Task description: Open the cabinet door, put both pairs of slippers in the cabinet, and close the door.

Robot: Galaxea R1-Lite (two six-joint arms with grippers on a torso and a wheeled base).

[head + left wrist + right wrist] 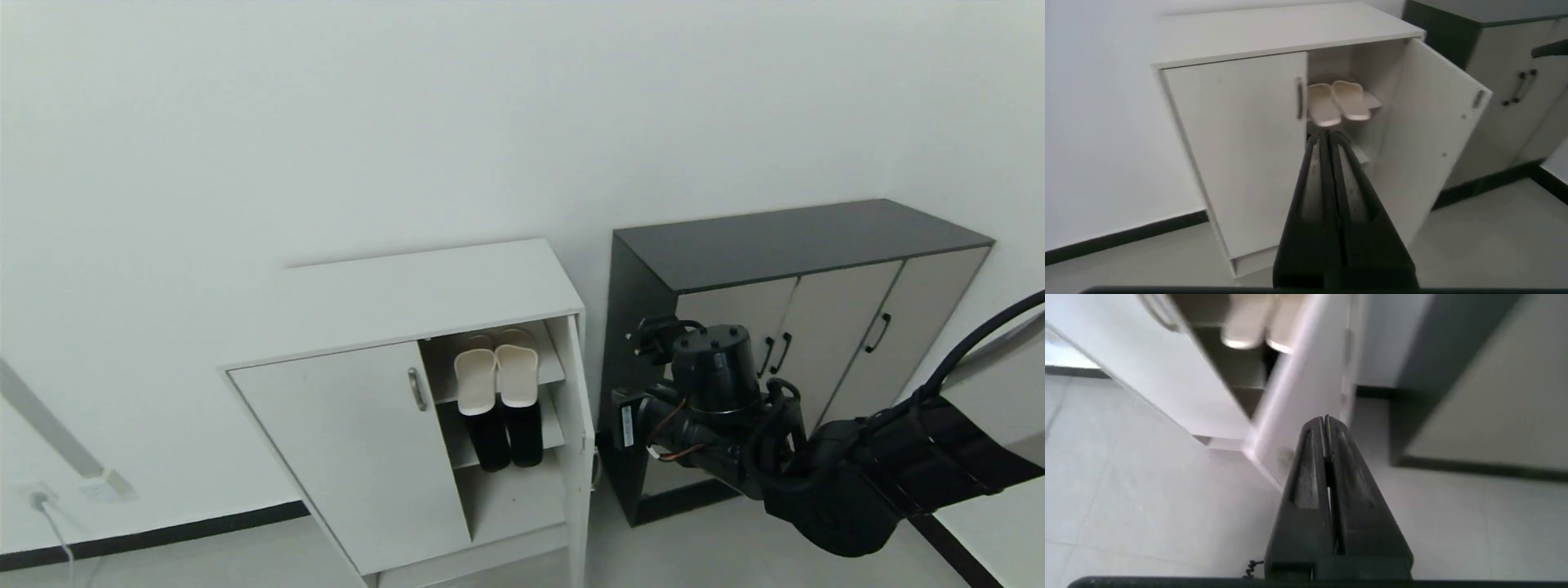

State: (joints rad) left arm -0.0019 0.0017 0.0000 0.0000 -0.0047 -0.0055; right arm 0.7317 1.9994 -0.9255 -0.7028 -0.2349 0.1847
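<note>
1. The right claw (630,420) hangs just beside the free edge of the open door (581,457) of the white cabinet (424,290).
2. Left of the claw, in the open compartment, the cream slippers (496,377) lie on the upper shelf, side by side.
3. The black slippers (508,437) sit on the shelf just below them.
4. Farther left of the claw, the closed door (351,457) covers the cabinet's other half.
5. Behind and to the right of the claw stands a dark cabinet (784,237), its doors shut.

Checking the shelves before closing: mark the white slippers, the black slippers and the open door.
white slippers (516,376), head view, middle of one slipper
black slippers (524,433), head view, middle of one slipper
open door (1437,139), left wrist view, inner face
</note>
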